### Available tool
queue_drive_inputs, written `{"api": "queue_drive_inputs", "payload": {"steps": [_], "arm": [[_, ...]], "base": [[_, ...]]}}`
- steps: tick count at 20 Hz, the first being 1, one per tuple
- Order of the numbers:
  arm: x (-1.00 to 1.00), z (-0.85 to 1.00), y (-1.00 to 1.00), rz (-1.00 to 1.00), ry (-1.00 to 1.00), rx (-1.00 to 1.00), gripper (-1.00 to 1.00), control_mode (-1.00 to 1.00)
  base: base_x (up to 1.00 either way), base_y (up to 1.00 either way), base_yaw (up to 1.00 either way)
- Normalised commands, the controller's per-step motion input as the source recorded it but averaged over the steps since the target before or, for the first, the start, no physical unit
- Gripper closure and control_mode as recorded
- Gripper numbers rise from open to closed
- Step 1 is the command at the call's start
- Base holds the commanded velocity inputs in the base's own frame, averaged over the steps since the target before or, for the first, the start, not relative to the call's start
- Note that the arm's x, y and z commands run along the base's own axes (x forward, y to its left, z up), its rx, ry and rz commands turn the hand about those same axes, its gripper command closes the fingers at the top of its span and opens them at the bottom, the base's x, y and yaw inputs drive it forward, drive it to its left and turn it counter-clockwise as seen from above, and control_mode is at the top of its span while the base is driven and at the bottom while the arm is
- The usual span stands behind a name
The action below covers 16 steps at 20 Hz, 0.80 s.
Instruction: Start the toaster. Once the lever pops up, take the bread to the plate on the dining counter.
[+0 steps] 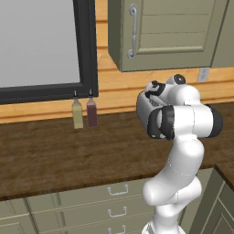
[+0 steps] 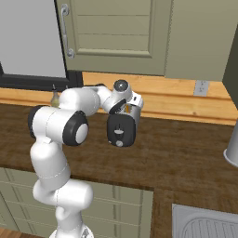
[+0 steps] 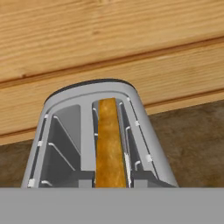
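On the dark worktop, the toaster (image 2: 122, 128) has the bread (image 3: 109, 144) in one slot; the gripper (image 2: 126, 108) above looks closed, perhaps pinching the bread.

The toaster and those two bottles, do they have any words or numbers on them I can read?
No text: nothing readable anywhere.
Toaster: its black end panel has a knob, no letters or numbers.
Bottles: no labels visible.
Wall outlet: blank.
Bread in the slot: no markings.
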Motion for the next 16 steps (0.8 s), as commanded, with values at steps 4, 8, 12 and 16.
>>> {"api": "queue_drive_inputs", "payload": {"steps": [4, 8, 12, 16], "arm": [[-0.04, 0.08, 0.00, 0.00, -0.06, 0.01, 1.00, -1.00], [-0.16, 0.41, 0.00, 0.00, -0.21, 0.04, 1.00, -1.00], [-0.34, 0.58, -0.01, 0.00, -0.27, 0.06, 1.00, -1.00], [-0.52, 0.73, -0.03, 0.00, -0.30, 0.06, 1.00, -1.00]], "base": [[0.00, 0.00, 0.00], [0.00, 0.00, 0.00], [0.00, 0.00, 0.00], [0.00, 0.00, 0.00]]}}
